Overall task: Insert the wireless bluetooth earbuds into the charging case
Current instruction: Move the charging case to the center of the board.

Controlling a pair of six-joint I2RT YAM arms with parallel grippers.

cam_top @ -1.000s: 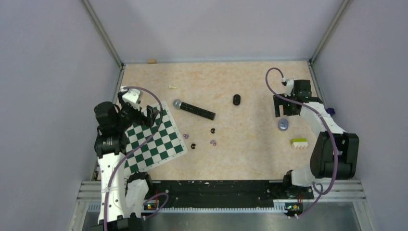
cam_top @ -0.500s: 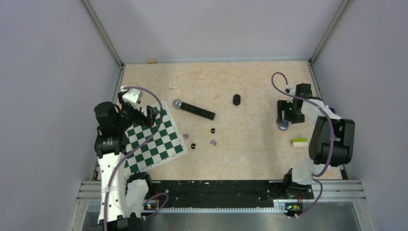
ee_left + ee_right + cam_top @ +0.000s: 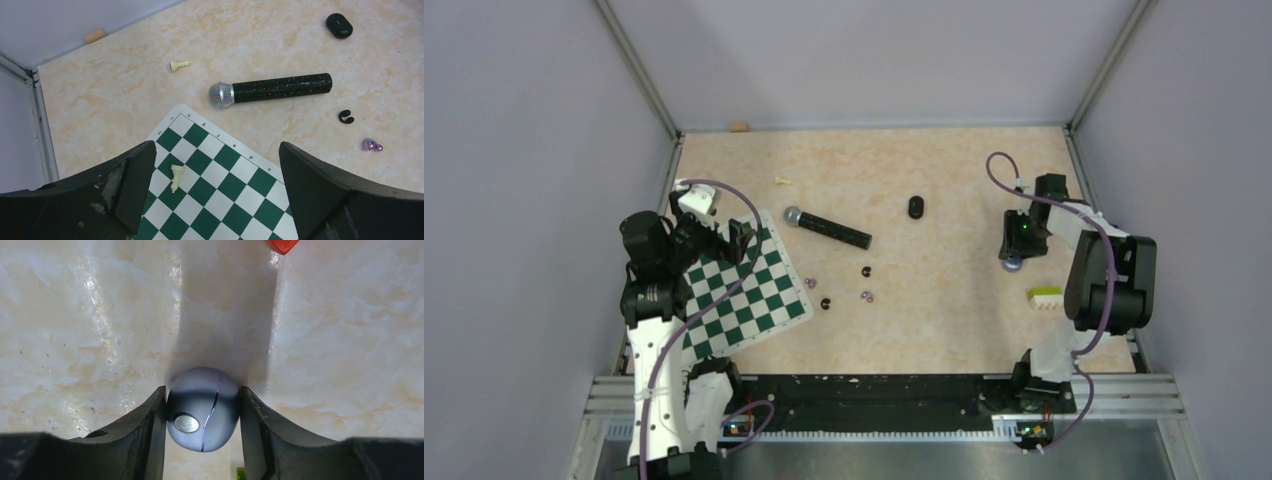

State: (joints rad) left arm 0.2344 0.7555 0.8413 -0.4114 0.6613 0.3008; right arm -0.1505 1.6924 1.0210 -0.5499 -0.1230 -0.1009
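Observation:
A rounded grey-lilac charging case [image 3: 202, 412], closed, lies on the table at the right [image 3: 1011, 265]. My right gripper [image 3: 202, 394] is down over it, and both fingers touch its sides. Two pale purple earbuds [image 3: 811, 283] [image 3: 866, 295] and two black earbuds [image 3: 867, 271] [image 3: 826, 303] lie loose mid-table. One black earbud [image 3: 345, 117] and one purple earbud [image 3: 372, 145] show in the left wrist view. A second, black case [image 3: 915, 207] lies farther back. My left gripper [image 3: 216, 147] is open and empty above the chessboard [image 3: 749, 300].
A black microphone [image 3: 829, 228] lies behind the earbuds. A cream chess piece [image 3: 176, 177] lies on the chessboard, another [image 3: 179, 65] on the table behind it. A green and white brick [image 3: 1045, 296] sits near the right arm. A red object [image 3: 282, 245] lies beyond the grey case.
My right gripper has moved toward me and down over the grey case, and its fingers now rest against the case's sides. The left arm has not moved.

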